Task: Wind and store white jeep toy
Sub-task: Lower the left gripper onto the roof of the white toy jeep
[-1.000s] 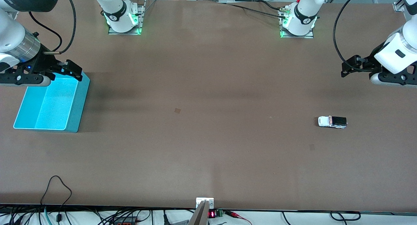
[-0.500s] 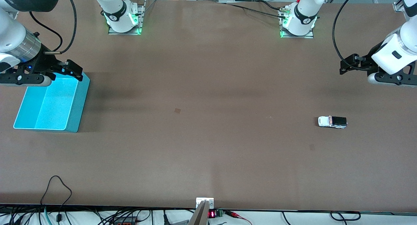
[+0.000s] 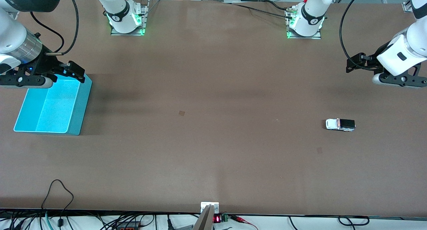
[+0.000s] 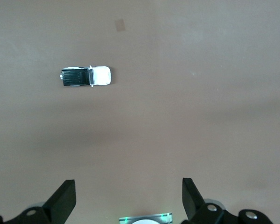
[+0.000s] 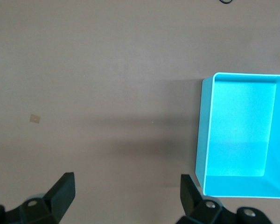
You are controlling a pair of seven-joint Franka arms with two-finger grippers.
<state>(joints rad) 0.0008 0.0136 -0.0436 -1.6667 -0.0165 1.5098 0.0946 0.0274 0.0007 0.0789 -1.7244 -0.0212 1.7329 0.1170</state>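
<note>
So the white jeep toy (image 3: 340, 124) is sitting on the table (image 3: 213, 123) in the right-middle of the front view, wheels down, nothing touching it. Its long axis runs side to side across that frame, white hood pointing toward the middle of the table, black roof panel toward the left arm's end.

The left gripper (image 3: 358, 61) hangs in the air at the upper right of the frame, over bare table near the edge, and the jeep shows below it in the frame. Its jaws are spread wide and empty. In the left wrist view the jeep (image 4: 86, 76) shows in the upper left, well off from the gap between the fingers (image 4: 63, 200), so I'd say the arm has to come across and down before it can pinch the sides.

The right gripper (image 3: 68, 71) is way over at the left edge, waiting over the rim of the turquoise bin (image 3: 78, 106), also wide open with nothing in it. The left arm is clearly the nearer one for the pickup.
</note>
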